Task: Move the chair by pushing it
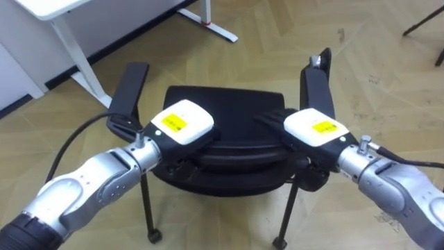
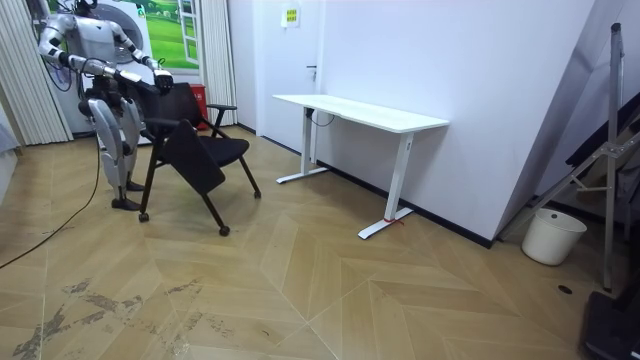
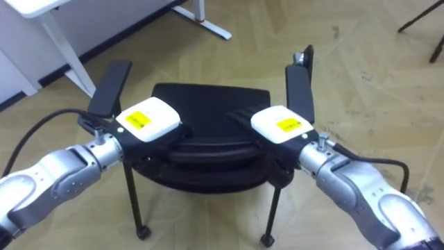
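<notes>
The black chair (image 1: 222, 104) stands on the herringbone wood floor (image 1: 374, 76) directly in front of the robot, its backrest nearest the robot and its seat facing away. Both arms reach forward to the top edge of the backrest. The left hand (image 1: 182, 125) sits on the left part of that edge, just behind the left armrest (image 1: 128, 94); whether it grips the edge or merely rests against it cannot be told, since the part of it in contact is lost against the dark backrest. The right hand (image 1: 313, 129) sits on the right part of the edge, beside the right armrest (image 1: 317, 87), and its dark fingers (image 1: 267, 119) lie roughly straight and flat over the top of the backrest, pointing toward the seat, not wrapped around anything. Two of the chair's thin legs end in small casters (image 1: 152, 236) on the floor below the hands. In the room view the robot stands upright behind the chair, near a curtain at the room view's left, and a white desk (image 2: 360, 112) stands against the wall to the room view's right of the chair, apart from it. A white bucket (image 2: 552, 236) sits on the floor well beyond the desk.
</notes>
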You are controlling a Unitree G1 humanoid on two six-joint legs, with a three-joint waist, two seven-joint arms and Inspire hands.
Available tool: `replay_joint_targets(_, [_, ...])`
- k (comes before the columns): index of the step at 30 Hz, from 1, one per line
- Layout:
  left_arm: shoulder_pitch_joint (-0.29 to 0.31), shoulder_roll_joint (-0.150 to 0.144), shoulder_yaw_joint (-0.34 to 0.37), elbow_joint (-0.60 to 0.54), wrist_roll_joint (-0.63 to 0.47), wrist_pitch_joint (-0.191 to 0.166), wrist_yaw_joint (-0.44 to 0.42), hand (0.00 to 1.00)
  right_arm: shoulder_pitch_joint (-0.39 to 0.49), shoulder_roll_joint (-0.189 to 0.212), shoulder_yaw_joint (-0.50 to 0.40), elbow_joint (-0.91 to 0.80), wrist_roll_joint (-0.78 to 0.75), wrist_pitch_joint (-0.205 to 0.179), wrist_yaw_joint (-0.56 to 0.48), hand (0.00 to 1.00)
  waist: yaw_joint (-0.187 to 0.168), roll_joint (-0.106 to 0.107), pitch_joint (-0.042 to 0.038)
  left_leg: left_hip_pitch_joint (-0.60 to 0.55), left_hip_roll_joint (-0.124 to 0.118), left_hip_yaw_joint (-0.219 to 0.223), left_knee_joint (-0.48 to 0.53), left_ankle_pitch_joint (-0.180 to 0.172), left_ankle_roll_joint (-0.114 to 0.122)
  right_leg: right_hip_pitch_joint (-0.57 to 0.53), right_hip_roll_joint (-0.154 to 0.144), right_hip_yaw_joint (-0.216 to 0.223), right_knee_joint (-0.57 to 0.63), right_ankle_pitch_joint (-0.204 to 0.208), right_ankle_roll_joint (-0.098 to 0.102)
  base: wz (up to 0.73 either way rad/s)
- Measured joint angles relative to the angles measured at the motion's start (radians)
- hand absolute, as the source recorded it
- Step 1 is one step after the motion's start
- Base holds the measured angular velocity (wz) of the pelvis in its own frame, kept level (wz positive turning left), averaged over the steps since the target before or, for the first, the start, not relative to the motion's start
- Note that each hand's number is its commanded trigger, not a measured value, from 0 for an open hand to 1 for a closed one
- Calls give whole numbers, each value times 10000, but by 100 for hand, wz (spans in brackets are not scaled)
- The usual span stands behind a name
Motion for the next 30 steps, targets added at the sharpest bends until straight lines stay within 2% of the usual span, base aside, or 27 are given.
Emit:
replay_joint_targets(3, [0,4,-168,0,-4,71,-15,100,5,149,40,176,79,45,-37,100,83,-21,-38,33,0,3,76,-2,4,98,-19,-43,1,14,10,6])
replay_joint_targets(6, [0,0,-233,-2,-3,123,-19,100,7,251,131,233,119,242,-225,100,165,-11,-44,60,13,7,90,-2,3,135,-18,-73,0,13,10,0])
replay_joint_targets(9, [26,-99,-300,-10,-4,123,-37,100,-77,591,181,488,219,577,-425,100,226,31,-72,73,25,6,93,-2,3,164,-23,-105,1,15,7,2])
replay_joint_targets(14, [116,-105,-300,-9,-6,199,-62,100,-63,576,413,645,47,531,-842,100,227,55,-77,179,25,12,95,-2,3,298,-24,-115,-12,9,8,1])
replay_joint_targets(30, [151,-7,-313,-6,-6,187,-96,100,42,517,445,647,70,320,-986,100,176,148,-88,135,20,19,102,-2,4,345,-107,-321,-10,8,10,3])
